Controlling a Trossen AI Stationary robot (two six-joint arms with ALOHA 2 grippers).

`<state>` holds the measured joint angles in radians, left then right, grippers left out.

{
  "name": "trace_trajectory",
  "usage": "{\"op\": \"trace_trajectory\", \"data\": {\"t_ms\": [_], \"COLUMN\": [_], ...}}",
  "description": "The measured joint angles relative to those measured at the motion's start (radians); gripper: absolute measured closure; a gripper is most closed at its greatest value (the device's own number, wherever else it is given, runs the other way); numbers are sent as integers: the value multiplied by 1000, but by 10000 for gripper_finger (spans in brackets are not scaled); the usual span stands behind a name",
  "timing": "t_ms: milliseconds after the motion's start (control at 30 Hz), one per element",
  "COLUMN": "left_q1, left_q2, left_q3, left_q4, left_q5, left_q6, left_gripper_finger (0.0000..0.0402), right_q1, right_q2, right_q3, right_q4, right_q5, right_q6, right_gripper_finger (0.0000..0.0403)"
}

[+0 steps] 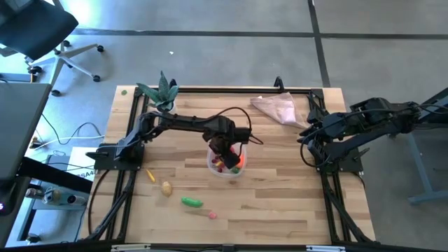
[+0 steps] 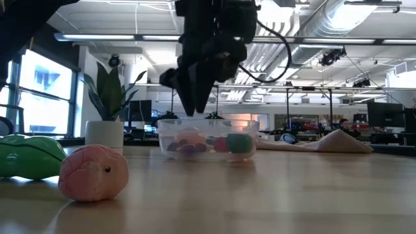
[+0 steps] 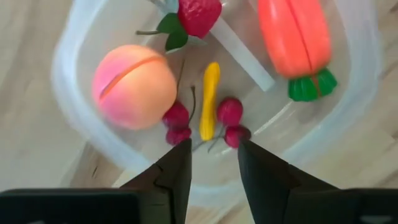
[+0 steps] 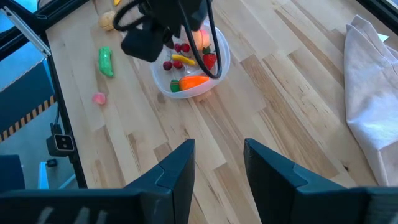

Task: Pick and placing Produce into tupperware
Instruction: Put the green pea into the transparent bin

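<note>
- Left gripper (image 3: 213, 163): above the tupperware (image 1: 228, 166) at table centre, fingers parted, holding nothing
- Tupperware contents: carrot (image 3: 293, 38), peach (image 3: 133, 86), strawberry (image 3: 198, 15), cherries (image 3: 229, 112)
- Right gripper (image 4: 219, 163): at the right, partly open, empty
- Left of the tupperware: green pod (image 1: 192, 201), potato (image 1: 166, 187)

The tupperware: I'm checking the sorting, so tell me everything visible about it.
The tupperware is a small round tub of clear plastic, upright and lidless on the wooden table near its middle. Inside lie a peach, carrot, strawberry, yellow piece and dark-red cherries. The left claw hangs open just above it, apparently not touching.
</note>
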<state>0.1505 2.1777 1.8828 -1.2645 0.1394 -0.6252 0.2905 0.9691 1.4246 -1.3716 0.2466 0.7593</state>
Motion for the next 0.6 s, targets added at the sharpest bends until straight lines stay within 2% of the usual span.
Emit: {"op": "trace_trajectory", "data": {"t_ms": [233, 433, 600], "left_q1": [-2, -7, -31], "left_q2": [0, 0, -14], "left_q3": [115, 151, 150], "left_q4": [-166, -311, -307], "left_q5": [-96, -155, -189], "left_q6": [-69, -118, -123], "left_gripper_finger": [291, 291, 291], "right_q1": [0, 0, 0], "right_q2": [0, 0, 0], "right_q3": [0, 0, 0], "right_q4": [0, 0, 0], "right_q5": [0, 0, 0], "right_q6": [0, 0, 0], "right_gripper_finger": [272, 272, 272]}}
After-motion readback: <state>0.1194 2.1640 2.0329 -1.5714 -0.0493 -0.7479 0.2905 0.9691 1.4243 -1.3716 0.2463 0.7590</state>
